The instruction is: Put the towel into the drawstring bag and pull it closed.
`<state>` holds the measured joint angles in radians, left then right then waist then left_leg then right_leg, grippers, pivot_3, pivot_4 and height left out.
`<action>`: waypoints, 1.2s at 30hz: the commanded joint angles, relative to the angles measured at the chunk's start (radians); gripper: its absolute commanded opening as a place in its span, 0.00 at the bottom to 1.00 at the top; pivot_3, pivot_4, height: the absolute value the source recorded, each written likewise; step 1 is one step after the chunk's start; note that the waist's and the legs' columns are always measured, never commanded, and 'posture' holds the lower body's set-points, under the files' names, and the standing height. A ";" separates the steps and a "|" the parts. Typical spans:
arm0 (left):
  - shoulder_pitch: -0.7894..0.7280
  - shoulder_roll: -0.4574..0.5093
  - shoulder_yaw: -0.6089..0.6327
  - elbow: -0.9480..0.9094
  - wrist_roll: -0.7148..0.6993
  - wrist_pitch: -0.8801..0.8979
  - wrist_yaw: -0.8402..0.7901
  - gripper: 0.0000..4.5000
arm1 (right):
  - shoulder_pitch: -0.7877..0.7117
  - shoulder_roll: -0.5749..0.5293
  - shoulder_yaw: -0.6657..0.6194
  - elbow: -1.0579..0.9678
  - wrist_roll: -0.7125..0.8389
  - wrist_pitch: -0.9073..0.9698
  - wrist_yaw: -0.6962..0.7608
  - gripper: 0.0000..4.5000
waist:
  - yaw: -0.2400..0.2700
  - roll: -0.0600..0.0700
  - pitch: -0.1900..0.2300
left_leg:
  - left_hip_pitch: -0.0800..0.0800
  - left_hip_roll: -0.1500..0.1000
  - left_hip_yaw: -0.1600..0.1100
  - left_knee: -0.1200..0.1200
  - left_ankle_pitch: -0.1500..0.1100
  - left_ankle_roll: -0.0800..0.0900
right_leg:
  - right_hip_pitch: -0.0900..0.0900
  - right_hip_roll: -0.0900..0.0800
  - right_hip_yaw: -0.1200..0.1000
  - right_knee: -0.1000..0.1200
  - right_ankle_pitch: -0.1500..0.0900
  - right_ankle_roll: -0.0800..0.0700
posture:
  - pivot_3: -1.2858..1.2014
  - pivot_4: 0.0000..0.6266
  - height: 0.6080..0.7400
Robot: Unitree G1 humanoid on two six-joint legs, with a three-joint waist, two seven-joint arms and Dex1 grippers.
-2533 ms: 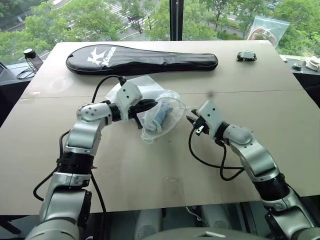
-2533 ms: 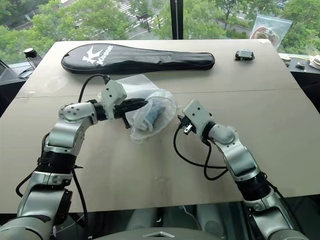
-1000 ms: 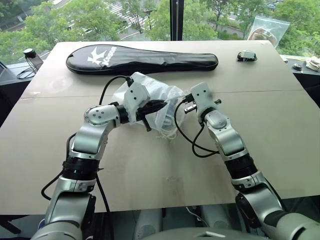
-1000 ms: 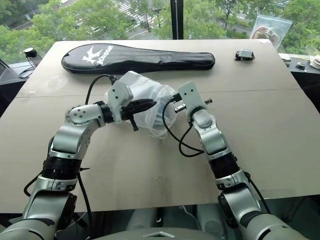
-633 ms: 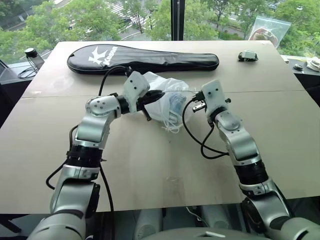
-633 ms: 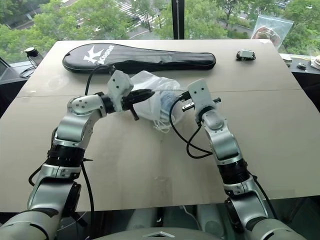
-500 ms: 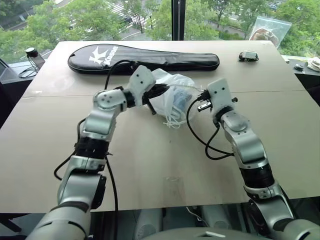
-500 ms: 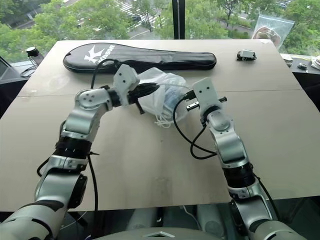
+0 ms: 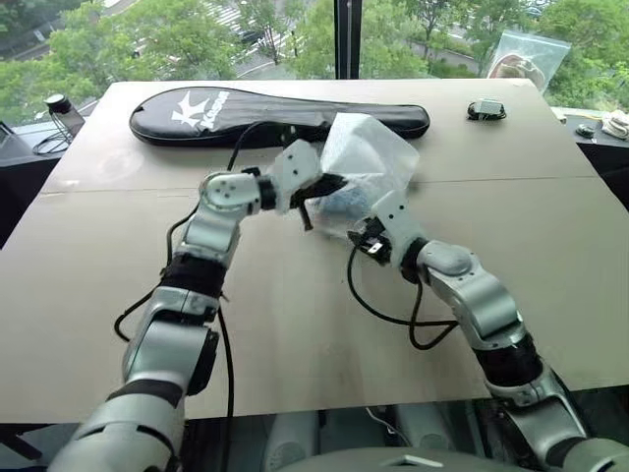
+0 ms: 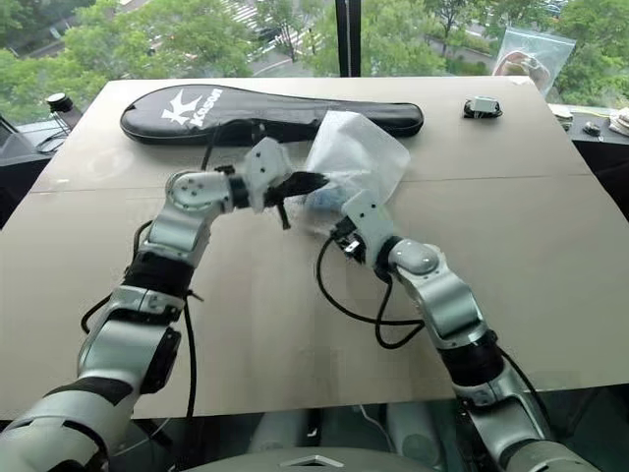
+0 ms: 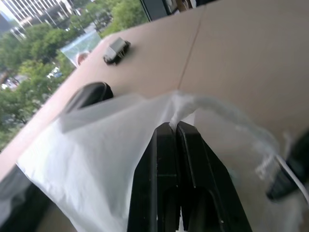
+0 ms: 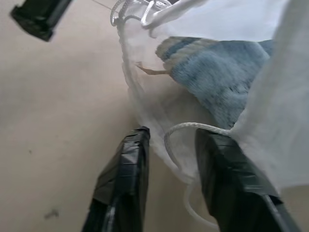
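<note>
your left gripper [image 11: 176, 126], reaching toward frame centre, pinches the translucent white drawstring bag [image 9: 369, 157] holding the light blue terry towel [image 12: 217, 72]; right gripper [image 12: 171, 145] gapes empty below. black racket cover [image 9: 275, 110] reads "k".

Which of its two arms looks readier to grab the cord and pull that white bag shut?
The right. Its fingers stand open with a loop of white cord between them, at the drawstring bag holding the towel. The left gripper is already shut on the bag's fabric.

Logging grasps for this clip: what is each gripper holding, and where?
Left gripper: shut on the translucent white drawstring bag's gathered fabric edge. Right gripper: open, holding nothing.
</note>
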<state>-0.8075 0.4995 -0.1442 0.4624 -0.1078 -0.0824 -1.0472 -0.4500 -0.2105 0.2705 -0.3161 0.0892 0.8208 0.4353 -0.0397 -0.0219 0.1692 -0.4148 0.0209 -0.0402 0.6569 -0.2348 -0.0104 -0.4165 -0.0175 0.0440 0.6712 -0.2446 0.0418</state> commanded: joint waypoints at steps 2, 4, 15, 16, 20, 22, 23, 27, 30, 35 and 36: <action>0.048 0.050 0.056 -0.108 -0.043 0.027 -0.015 0.00 | 0.047 -0.099 -0.111 -0.186 0.125 0.038 0.109 0.57 | 0.002 0.000 0.000 | -0.001 0.000 -0.001 0.000 0.000 0.000 | 0.000 0.000 -0.001 0.000 0.000 0.000 | 0.52 0.24 1.00; 0.061 0.054 0.062 -0.125 -0.045 0.037 -0.007 0.00 | 0.059 -0.131 -0.149 -0.213 0.170 0.057 0.137 0.57 | 0.003 0.000 0.000 | 0.000 0.000 -0.001 0.000 0.000 0.000 | 0.001 0.000 -0.001 0.000 0.000 0.000 | 0.52 0.24 1.00; 0.062 0.015 0.064 -0.172 -0.049 0.087 0.040 0.00 | 0.020 -0.105 -0.046 -0.030 0.096 -0.037 0.068 0.39 | -0.002 0.000 0.000 | 0.001 0.000 0.000 0.000 0.000 0.000 | 0.001 0.001 0.000 0.001 0.000 0.000 | 0.52 0.24 1.00; 0.062 0.015 0.064 -0.171 -0.048 0.087 0.039 0.00 | 0.014 -0.095 -0.042 -0.010 0.084 -0.045 0.051 0.29 | -0.001 0.000 0.000 | 0.001 0.000 0.000 0.000 0.000 0.000 | 0.001 0.000 0.000 0.001 0.000 0.000 | 0.52 0.24 1.00; 0.061 0.015 0.063 -0.166 -0.046 0.085 0.034 0.00 | 0.003 -0.071 -0.045 0.009 0.071 -0.057 0.024 0.29 | 0.002 0.000 0.000 | 0.001 0.000 0.000 0.000 0.000 0.000 | 0.001 0.000 0.000 0.001 0.000 0.000 | 0.52 0.24 1.00; 0.059 0.014 0.063 -0.161 -0.045 0.083 0.033 0.00 | -0.001 -0.063 -0.043 0.004 0.070 -0.058 0.017 0.29 | 0.002 0.000 0.000 | 0.001 0.000 0.000 0.000 0.000 0.000 | 0.001 0.000 0.000 0.001 0.000 0.000 | 0.52 0.24 1.00; 0.058 0.013 0.062 -0.159 -0.044 0.083 0.033 0.00 | -0.004 -0.058 -0.041 0.001 0.070 -0.056 0.014 0.29 | 0.001 0.000 0.000 | 0.001 0.000 0.000 0.000 0.000 0.000 | 0.001 0.000 0.000 0.001 0.000 0.000 | 0.52 0.24 1.00; 0.055 0.006 0.061 -0.157 -0.044 0.086 0.037 0.00 | -0.012 -0.036 -0.041 -0.002 0.077 -0.047 0.003 0.29 | 0.001 0.000 0.000 | 0.001 0.000 0.000 0.000 0.000 0.000 | 0.001 0.000 0.000 0.001 0.000 0.000 | 0.52 0.24 1.00; 0.055 0.002 0.061 -0.153 -0.043 0.087 0.039 0.00 | -0.013 -0.027 -0.035 -0.015 0.076 -0.044 -0.002 0.29 | 0.000 0.000 0.000 | 0.001 0.000 0.000 0.000 0.000 0.000 | 0.001 0.000 0.000 0.001 0.000 0.000 | 0.52 0.24 1.00; 0.050 -0.002 0.067 -0.147 -0.047 0.099 0.044 0.00 | -0.003 -0.035 -0.037 -0.033 0.059 -0.034 -0.023 0.29 | 0.001 0.000 0.000 | 0.001 0.000 0.000 0.000 0.000 0.000 | 0.001 0.000 0.000 0.001 0.000 0.000 | 0.52 0.24 1.00; 0.050 -0.002 0.066 -0.147 -0.047 0.099 0.043 0.00 | -0.003 -0.041 -0.031 -0.031 0.049 -0.040 -0.027 0.29 | 0.001 0.000 0.000 | 0.001 0.000 0.000 0.000 0.000 0.000 | 0.001 0.000 0.000 0.001 0.000 0.000 | 0.52 0.24 1.00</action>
<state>-0.7396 0.4976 -0.0944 0.3271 -0.1424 0.0172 -1.0083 -0.4482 -0.2423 0.2385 -0.3049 0.1519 0.7890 0.4199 -0.0391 -0.0222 0.1694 -0.4139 0.0208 -0.0405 0.6571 -0.2347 -0.0104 -0.4158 -0.0173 0.0439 0.6721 -0.2446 0.0419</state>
